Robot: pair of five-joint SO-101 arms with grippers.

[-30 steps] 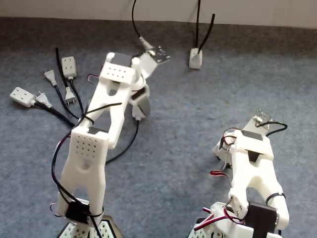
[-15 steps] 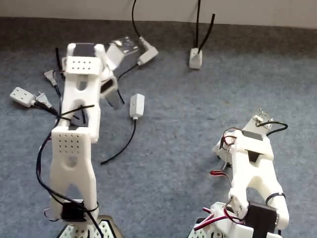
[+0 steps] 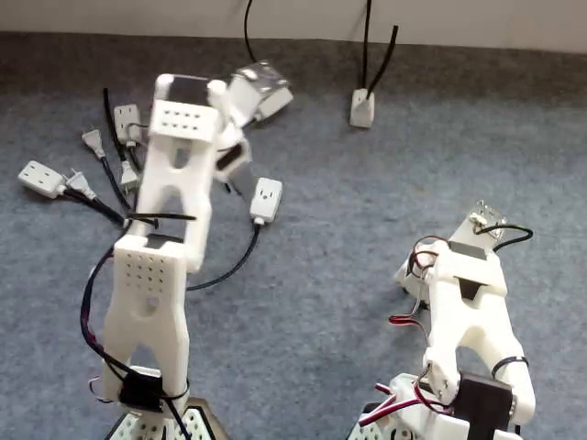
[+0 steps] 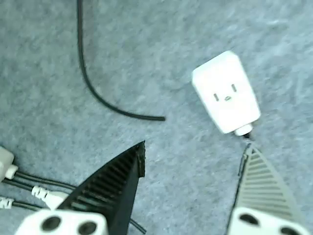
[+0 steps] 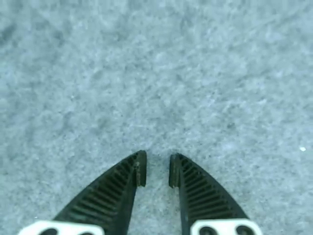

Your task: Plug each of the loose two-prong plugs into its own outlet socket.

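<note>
Left end effector (image 4: 193, 152) spread wide and empty, the white plastic outlet block (image 4: 226, 93) lying just beyond its tips; light, rigid, probably skids on the grey carpet (image 4: 146, 58), so pinch its long flat sides

"What covers the floor?"
"Grey-blue carpet (image 3: 348, 229), short-piled and evenly lit, from the near edge to the far."
"And beyond it?"
"A pale wall (image 3: 477, 16) along the far side, the carpet darker at its foot."

I see open carpet (image 3: 339, 229) mid-table to pass; tangled cords and plugs (image 3: 83, 184) block the left side, 1 white socket (image 3: 265, 199) with black cord (image 3: 232, 265) lies nearby.
</note>
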